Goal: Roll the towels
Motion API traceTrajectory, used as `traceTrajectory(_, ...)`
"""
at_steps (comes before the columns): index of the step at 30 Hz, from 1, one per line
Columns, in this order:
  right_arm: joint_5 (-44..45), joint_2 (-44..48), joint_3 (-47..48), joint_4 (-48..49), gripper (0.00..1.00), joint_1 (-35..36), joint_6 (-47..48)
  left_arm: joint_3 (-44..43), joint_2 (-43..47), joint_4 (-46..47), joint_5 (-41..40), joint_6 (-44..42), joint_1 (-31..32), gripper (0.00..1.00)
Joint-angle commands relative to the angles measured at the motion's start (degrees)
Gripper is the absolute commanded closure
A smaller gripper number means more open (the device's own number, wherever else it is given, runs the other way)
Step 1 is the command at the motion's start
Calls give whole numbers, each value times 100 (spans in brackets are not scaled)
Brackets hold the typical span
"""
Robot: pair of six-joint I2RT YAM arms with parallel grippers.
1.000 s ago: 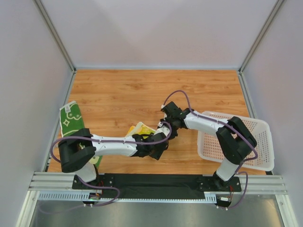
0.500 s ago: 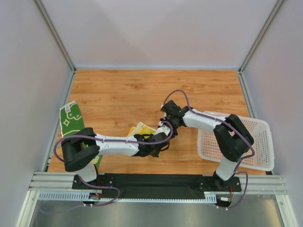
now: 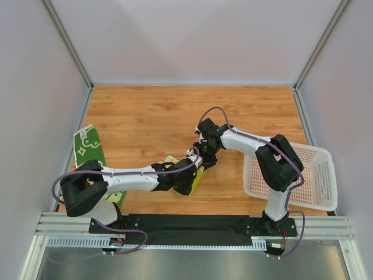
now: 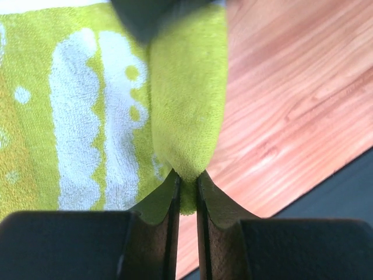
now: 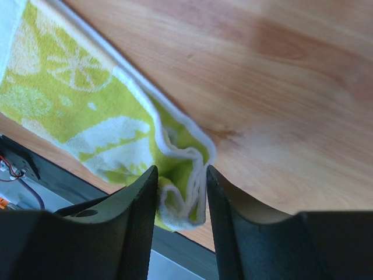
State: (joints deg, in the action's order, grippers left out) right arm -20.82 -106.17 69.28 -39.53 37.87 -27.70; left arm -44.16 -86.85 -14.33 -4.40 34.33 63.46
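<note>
The pale yellow towel [image 3: 198, 175] lies mid-table, mostly hidden under both grippers. In the left wrist view its yellow-green pile [image 4: 87, 116] fills the left side, and my left gripper [image 4: 186, 189] is shut on a raised fold of it. My left gripper [image 3: 189, 179] sits at the towel's near edge. My right gripper [image 3: 204, 157] is just beyond it. In the right wrist view the towel [image 5: 87, 111] runs off to the left, and its crumpled white-hemmed corner sits loosely between the parted jaws of my right gripper [image 5: 182, 181]. The dark green towel [image 3: 87, 149] lies flat at the left edge.
A white perforated basket [image 3: 315, 175] stands at the right, beside the right arm. Grey walls close in the wooden table [image 3: 151, 116] on three sides. A black strip and a metal rail [image 3: 192, 224] run along the near edge.
My left gripper has closed on the yellow towel's fold and shifted slightly. My right gripper's jaws have spread apart around the towel's corner. The towel is more covered by the arms.
</note>
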Motion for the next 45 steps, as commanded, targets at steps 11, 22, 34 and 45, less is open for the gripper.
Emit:
traceTrajectory(11,824,237,411,-670,60,-614,371,127,801,-342,1239,864,-685,97)
traceTrajectory(22,361,1115,43,-627,59,-684,274,478,986,166,2602,1997,-1275,98)
traceTrajectory(34,-1433,1784,-1759,1377,50,-386,-464,1304,564,1186,3507,3044,-1881,98)
traceTrajectory(45,-1434,1398,-2181,2362,41,-166,-815,1568,169,1406,4052,3466,-2268,97)
